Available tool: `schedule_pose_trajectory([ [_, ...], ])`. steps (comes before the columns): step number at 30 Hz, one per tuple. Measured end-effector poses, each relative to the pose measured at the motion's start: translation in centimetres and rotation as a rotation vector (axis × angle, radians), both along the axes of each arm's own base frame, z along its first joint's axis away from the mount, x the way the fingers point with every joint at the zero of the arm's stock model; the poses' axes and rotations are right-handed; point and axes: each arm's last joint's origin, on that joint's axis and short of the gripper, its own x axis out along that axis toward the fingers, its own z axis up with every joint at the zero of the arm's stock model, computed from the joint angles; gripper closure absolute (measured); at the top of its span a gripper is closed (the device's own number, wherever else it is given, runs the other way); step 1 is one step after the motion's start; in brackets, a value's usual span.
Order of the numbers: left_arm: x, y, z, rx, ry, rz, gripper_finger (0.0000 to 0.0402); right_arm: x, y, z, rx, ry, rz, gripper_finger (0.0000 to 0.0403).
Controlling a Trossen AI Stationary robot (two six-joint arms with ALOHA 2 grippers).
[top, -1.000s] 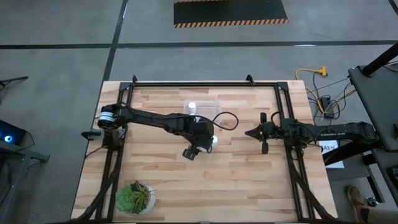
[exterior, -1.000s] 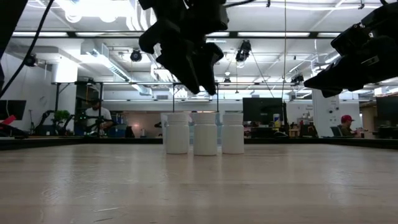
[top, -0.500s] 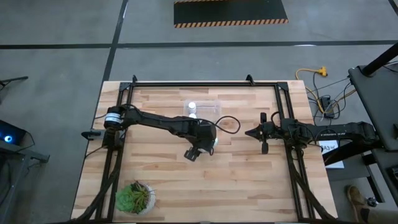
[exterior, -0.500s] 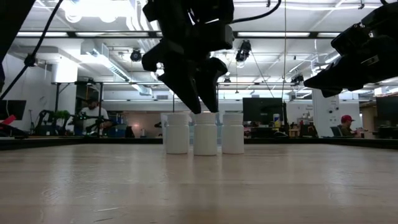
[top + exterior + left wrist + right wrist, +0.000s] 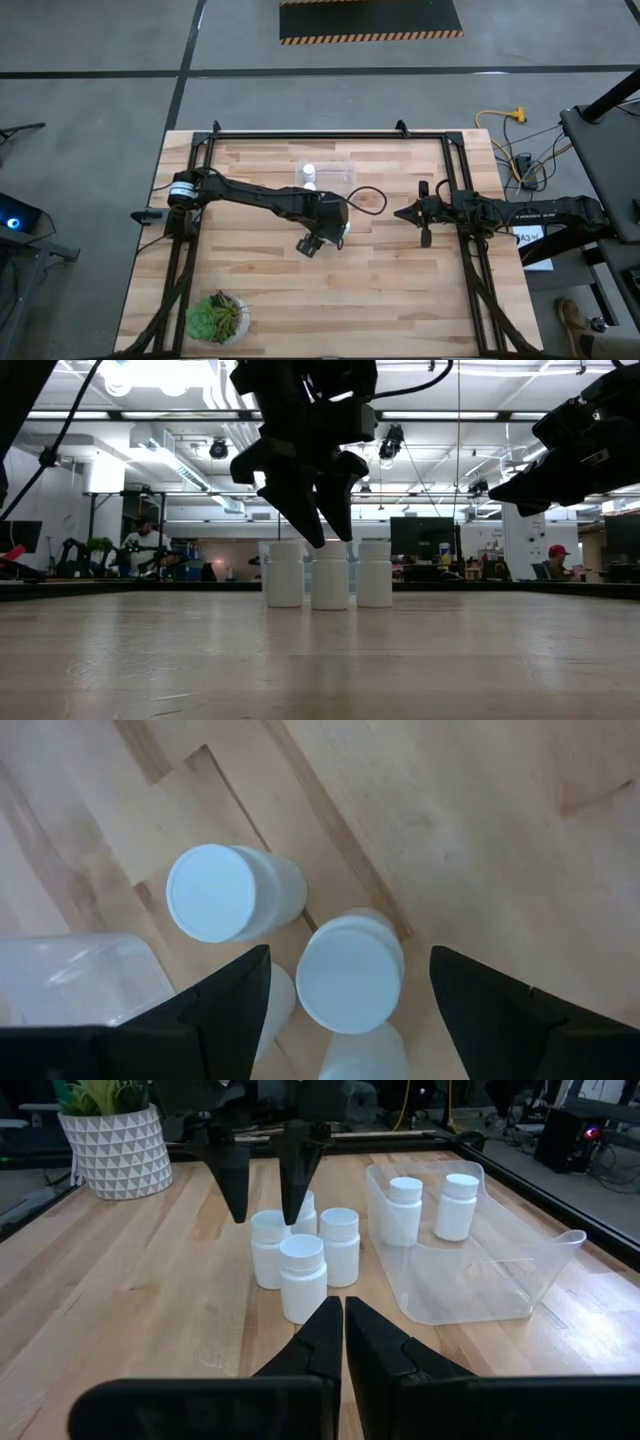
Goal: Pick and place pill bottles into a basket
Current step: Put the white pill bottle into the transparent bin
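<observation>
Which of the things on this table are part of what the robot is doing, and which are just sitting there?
Part of the job:
- four pill bottles standing on the table
- two pill bottles already in the basket
- clear basket
- left gripper, open above the bottles
- right gripper, shut, waiting at the side

Just sitting there:
- potted plant
- wooden table

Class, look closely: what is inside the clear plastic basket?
Two small white pill bottles stand upright inside the clear plastic basket. Nothing else shows through its see-through walls.
</observation>
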Motion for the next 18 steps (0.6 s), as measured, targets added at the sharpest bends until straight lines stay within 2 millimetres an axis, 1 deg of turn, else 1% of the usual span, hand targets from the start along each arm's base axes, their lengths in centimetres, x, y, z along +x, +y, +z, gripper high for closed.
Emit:
schedule_pose_trajectory([
  [10, -0.18, 0.05, -0.39, 0.002, 0.014, -0.001, 0.0146, 0.0, 0.0, 0.0, 0.0, 0.0, 0.0, 0.0394],
  [18, -0.04, 0.07, -0.33, -0.003, -0.002, 0.001, 0.0146, 0.0, 0.0, -0.01, 0.0, 0.001, 0.0, 0.0394],
])
